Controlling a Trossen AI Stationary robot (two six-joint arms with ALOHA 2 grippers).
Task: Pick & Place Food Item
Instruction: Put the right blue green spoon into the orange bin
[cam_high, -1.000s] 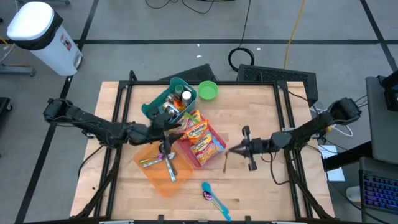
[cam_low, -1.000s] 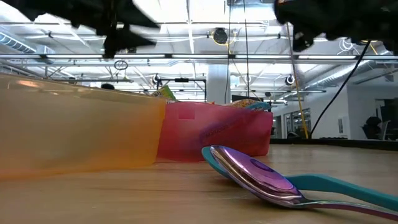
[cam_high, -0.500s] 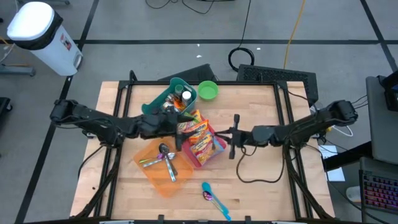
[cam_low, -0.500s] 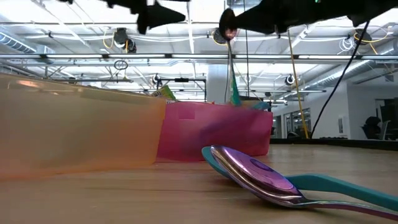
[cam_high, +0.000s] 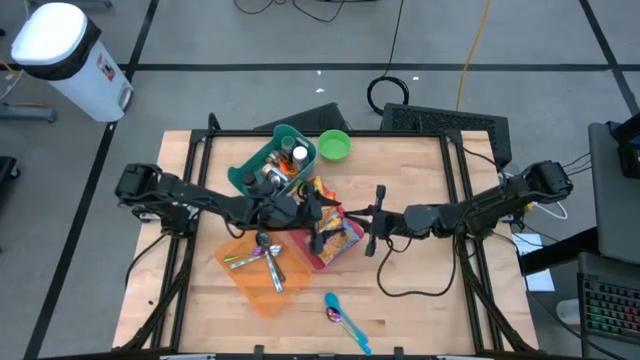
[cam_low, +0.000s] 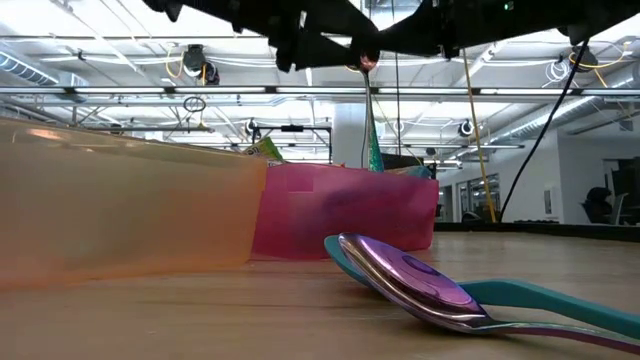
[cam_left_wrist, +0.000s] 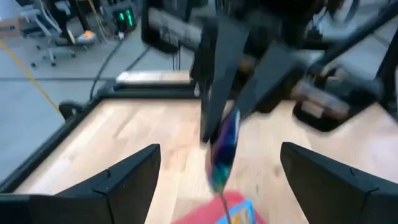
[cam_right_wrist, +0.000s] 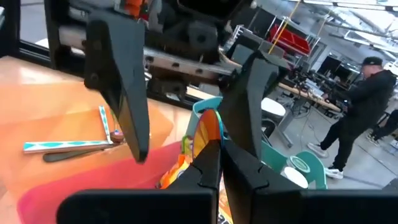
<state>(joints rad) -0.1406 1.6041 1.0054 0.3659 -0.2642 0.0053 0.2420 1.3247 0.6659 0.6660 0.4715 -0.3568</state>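
The left end effector (cam_high: 322, 222) has its two fingers spread wide apart and holds nothing. Right under it are the snack packets (cam_high: 312, 206), which lie in the red bin (cam_high: 318, 258). The fingers hang well above the packets and do not touch them. Just across from the left end effector, tip facing tip, is the right end effector (cam_high: 368, 225). Its fingers are pinched tight on a hanging spoon (cam_left_wrist: 225, 143), which points down beside the far edge of the red bin. On the other side of the left end effector, touching the red bin, sits the orange bin (cam_high: 250, 285) with some forks and spoons in it. Behind the left end effector is the green bin (cam_high: 245, 172), and past that a little green bowl (cam_high: 334, 146). Well in front of both end effectors, a loose spoon (cam_low: 420, 285) lies flat on the worktop (cam_high: 420, 300).
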